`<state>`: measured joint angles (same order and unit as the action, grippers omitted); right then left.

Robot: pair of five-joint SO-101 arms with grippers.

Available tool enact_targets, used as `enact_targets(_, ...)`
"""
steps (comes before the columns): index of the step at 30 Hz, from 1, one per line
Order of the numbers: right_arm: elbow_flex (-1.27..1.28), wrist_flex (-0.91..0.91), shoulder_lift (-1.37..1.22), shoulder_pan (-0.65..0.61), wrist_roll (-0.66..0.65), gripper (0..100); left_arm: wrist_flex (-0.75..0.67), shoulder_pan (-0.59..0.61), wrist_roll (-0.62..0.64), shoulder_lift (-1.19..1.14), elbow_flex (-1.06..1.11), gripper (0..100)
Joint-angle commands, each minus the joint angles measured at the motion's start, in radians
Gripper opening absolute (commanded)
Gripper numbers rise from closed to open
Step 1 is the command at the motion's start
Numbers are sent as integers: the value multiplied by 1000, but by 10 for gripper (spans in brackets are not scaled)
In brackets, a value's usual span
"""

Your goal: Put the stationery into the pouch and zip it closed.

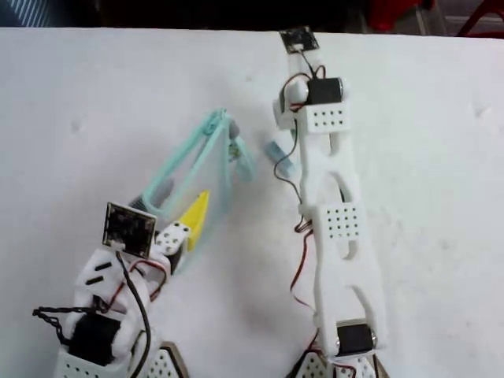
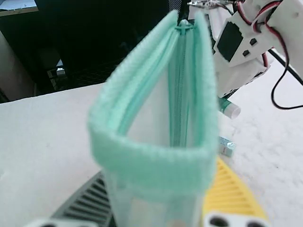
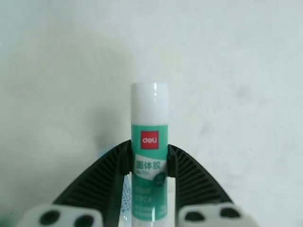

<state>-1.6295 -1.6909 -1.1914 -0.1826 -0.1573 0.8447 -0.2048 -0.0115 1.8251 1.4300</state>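
Looking down over the bench, the mint-green zip pouch is seen held on edge by the left gripper, while a glue stick is carried away from it under the far end of the right arm. From the left wrist, the pouch is seen clamped between a grey and a yellow finger, its zipper undone and its mouth spread wide toward the glue stick. From the right wrist, the glue stick is seen pinched around its middle by the right gripper, whose fingers are narrowed onto it. No stationery is judged to be inside yet; insertion and zipping are left.
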Motion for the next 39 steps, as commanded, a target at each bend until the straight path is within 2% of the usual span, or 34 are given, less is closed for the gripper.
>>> enact_targets(1,-32,-30,130,-10,-5,17,-8,-13,-11,4,-20,211)
enact_targets(12,-31,-35,375,-10,-12,17,-2,-5,-3,4,-34,211)
enact_targets(17,-31,-35,492,-21,-12,17,-2,-4,68,4,-40,214)
enact_targets(29,-28,-36,786,-30,-12,17,68,-4,66,4,-83,211)
enact_targets(33,83,-36,917,-47,-12,17,68,-7,66,4,-80,211)
enact_targets(39,394,-30,1148,-101,-12,17,68,-12,72,4,-78,211)
